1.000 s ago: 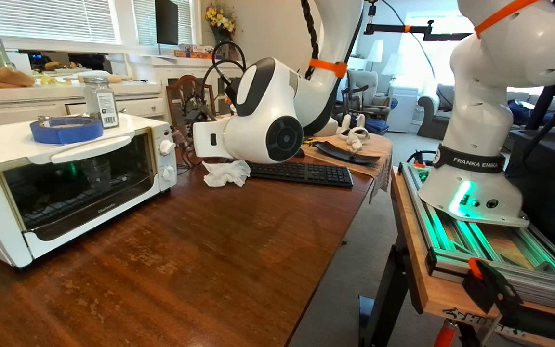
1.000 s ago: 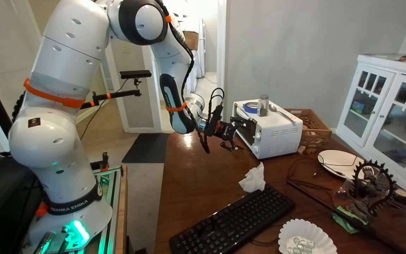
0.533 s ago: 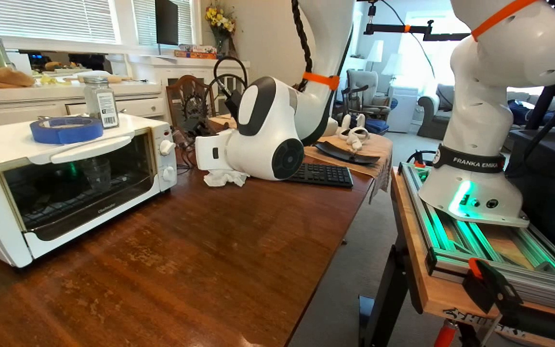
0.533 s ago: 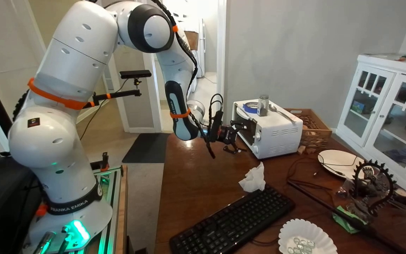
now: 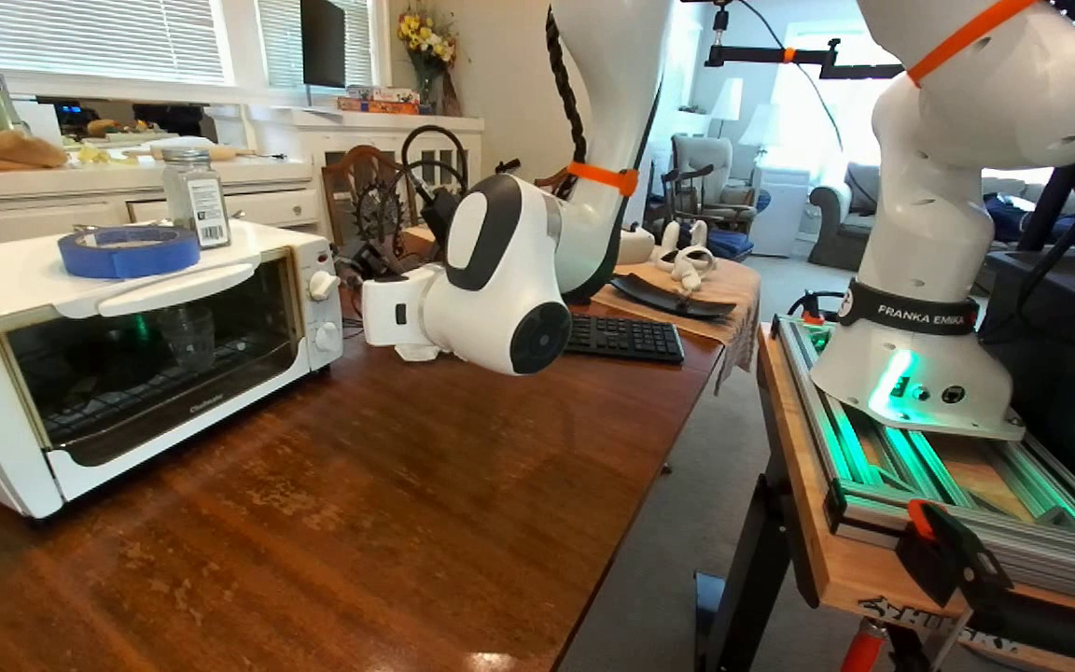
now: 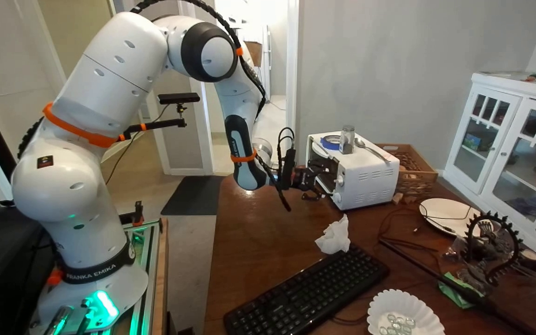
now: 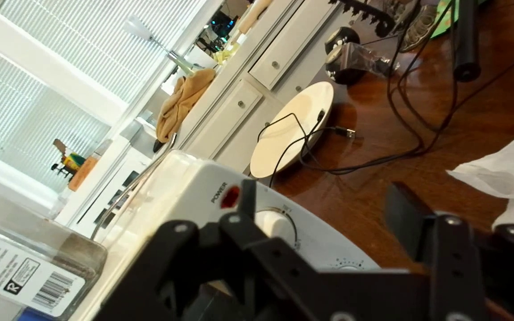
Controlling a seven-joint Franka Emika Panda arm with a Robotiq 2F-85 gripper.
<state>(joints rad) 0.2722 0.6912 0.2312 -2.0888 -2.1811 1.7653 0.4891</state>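
Observation:
My gripper [image 6: 324,180] stands open at the front of a white toaster oven [image 6: 370,179], by its control-panel side. In the wrist view the gripper [image 7: 326,206] has nothing between its black fingers, which are partly closed in. Behind one finger appear the red power light [image 7: 230,197] and the upper white knob [image 7: 277,225]; whether a finger touches the oven cannot be told. A roll of blue tape [image 5: 130,254], a labelled glass jar [image 5: 197,201] and a spoon [image 6: 371,150] rest on top of the oven. Through its glass door shows a clear cup [image 5: 188,338]. The arm's wrist hides the jaws in an exterior view.
A crumpled white tissue [image 6: 334,236] lies beside a black keyboard [image 6: 310,291]. Further over are a white fluted bowl [image 6: 403,304] with glass pebbles, a white plate [image 6: 445,211] and black cables [image 7: 373,161]. A wicker basket [image 6: 417,163] stands behind the oven.
The arm has come down and reached closer to the oven front, the gripper nearing the panel side. Its jaws have drawn in somewhat. The oven and the things on it have not moved.

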